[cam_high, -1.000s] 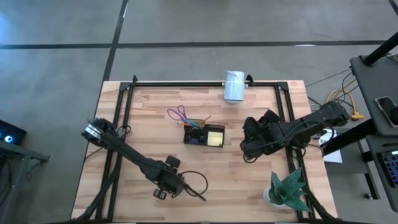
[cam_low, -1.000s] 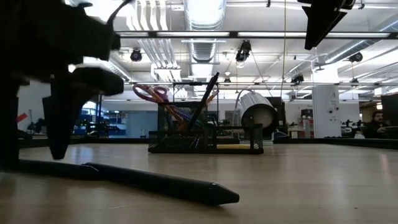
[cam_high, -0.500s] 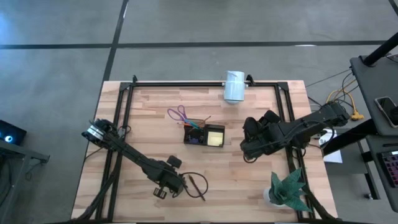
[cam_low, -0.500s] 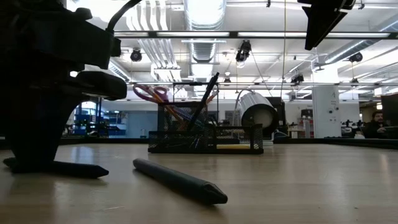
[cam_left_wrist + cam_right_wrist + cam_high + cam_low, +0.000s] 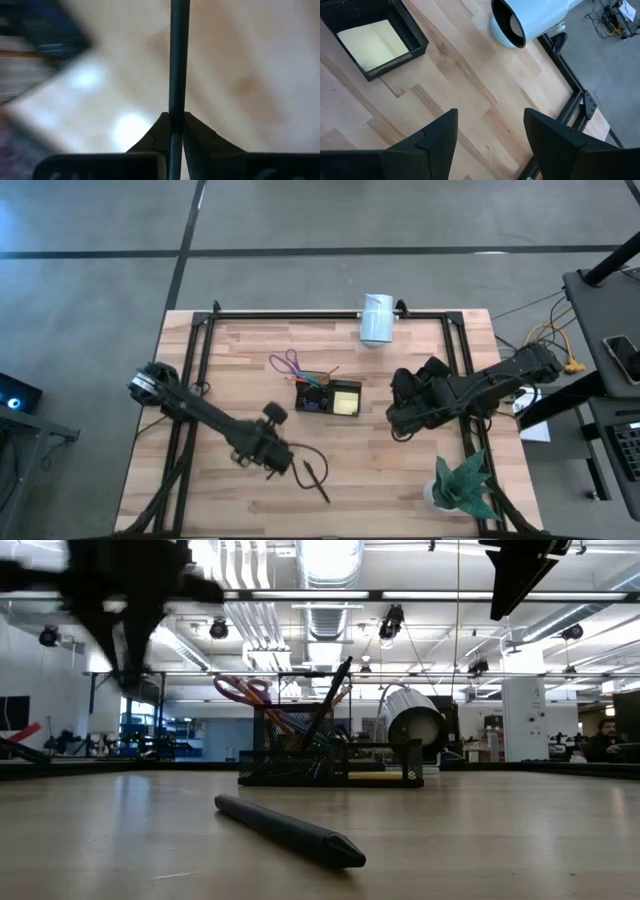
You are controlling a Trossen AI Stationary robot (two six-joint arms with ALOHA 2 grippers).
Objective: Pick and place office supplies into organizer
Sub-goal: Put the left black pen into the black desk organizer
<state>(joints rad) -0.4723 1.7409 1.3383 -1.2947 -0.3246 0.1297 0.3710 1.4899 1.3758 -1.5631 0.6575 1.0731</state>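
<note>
Near the front of the surface: black pen [image 5: 285, 829], flat on the wood, well apart from the organizer [image 5: 297, 398], already stocked with scissors [image 5: 287, 363] and sticky pad [image 5: 372, 44]. Just beside the pen and raised off the wood, left pincer [image 5: 283, 463], tips pressed together around a thin dark line, likely another pen. Looks like a pen pick, already secured. Calls for carrying the held pen to the organizer, then releasing. Right of the organizer, right pincer [image 5: 490, 120], spread and idle.
</note>
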